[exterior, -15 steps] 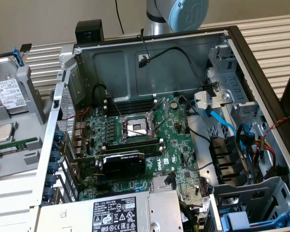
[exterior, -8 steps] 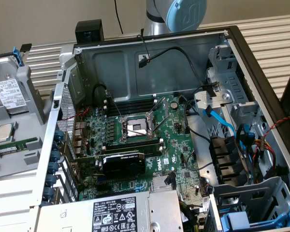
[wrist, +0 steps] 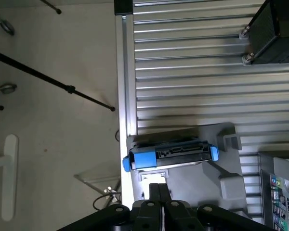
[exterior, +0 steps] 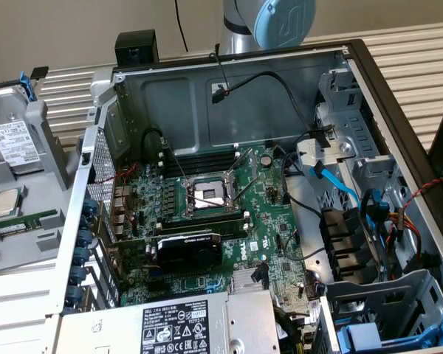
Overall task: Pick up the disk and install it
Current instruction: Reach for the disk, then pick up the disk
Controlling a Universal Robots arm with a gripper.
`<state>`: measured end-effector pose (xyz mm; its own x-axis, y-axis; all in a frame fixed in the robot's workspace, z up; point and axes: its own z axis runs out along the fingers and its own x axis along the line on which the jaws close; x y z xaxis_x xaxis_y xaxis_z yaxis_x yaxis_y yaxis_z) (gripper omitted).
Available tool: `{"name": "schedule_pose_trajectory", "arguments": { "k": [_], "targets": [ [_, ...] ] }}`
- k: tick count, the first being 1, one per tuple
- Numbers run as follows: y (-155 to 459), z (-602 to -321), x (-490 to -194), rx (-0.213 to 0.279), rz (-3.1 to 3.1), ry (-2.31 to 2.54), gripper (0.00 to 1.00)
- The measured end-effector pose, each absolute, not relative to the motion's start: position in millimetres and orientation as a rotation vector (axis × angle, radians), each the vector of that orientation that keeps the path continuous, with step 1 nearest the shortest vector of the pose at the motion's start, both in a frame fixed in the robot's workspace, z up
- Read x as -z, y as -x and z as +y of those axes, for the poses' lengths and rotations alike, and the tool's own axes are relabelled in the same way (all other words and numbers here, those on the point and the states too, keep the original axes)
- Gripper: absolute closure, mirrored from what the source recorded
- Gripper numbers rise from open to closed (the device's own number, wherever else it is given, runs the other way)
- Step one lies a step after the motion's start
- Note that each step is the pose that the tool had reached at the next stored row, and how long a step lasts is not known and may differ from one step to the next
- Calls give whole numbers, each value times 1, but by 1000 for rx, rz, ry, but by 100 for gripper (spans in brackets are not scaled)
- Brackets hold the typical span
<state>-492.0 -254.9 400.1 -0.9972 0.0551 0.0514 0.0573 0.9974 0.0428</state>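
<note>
The disk [exterior: 15, 141] stands tilted in a grey holder [exterior: 48, 140] at the exterior view's left, outside the computer case. Its silver body carries a white barcode label, and a blue frame runs along its upper edge. In the wrist view the disk [wrist: 171, 155] appears edge-on, blue-framed, in the grey holder [wrist: 221, 183]. My gripper [wrist: 158, 186] is shut, its two dark fingers pressed together with nothing between them. It hangs apart from the disk, close to the disk's long edge. The arm's blue joint [exterior: 280, 22] is behind the case's back wall.
The open computer case [exterior: 229, 81] holds a motherboard with a processor socket [exterior: 207, 195], cables and drive cages [exterior: 369, 169]. A similar blue-framed drive [exterior: 376, 339] sits at its lower right. A square silver chip [exterior: 6, 203] and a memory stick [exterior: 26, 221] lie near the disk. A black tripod leg [wrist: 53, 82] crosses the floor.
</note>
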Motion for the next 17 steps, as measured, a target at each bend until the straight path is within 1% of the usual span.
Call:
{"name": "schedule_pose_trajectory", "arguments": {
  "k": [8,17],
  "targets": [
    [492,-254,-400,68,-3089,81,89],
    [492,-254,-400,61,-3083,-169,89]
  ]
}}
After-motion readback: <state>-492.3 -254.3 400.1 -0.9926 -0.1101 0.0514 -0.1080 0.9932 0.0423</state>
